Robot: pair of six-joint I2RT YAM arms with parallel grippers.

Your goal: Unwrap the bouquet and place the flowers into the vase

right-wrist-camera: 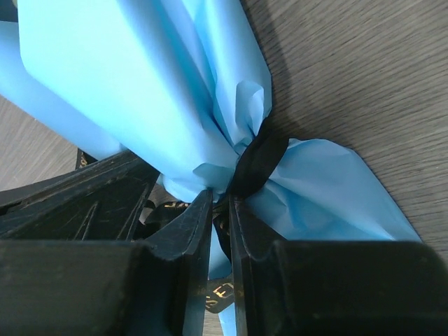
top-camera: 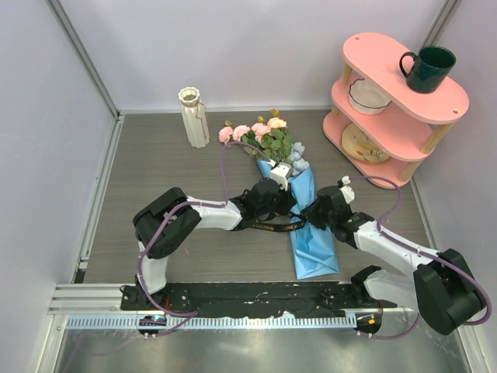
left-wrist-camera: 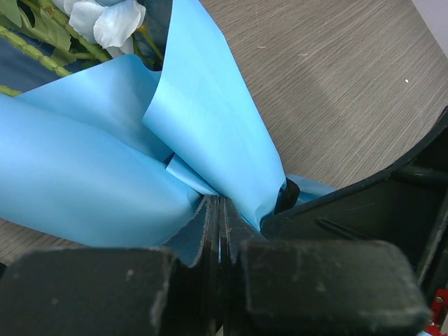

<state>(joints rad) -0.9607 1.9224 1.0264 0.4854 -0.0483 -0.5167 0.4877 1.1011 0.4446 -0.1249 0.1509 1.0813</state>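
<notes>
Bouquet (top-camera: 304,190) lengthwise near-to-far on table (top-camera: 178,179); left claw (left-wrist-camera: 218,210) closed at waist, right claw (right-wrist-camera: 221,203) slightly parted around ribbon (right-wrist-camera: 259,161).

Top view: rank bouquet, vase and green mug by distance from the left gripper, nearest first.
From the left gripper:
1. bouquet: right at the fingers, which pinch its blue wrap.
2. vase: upright, back left of the gripper.
3. green mug: far back right, on top of the pink shelf.
</notes>
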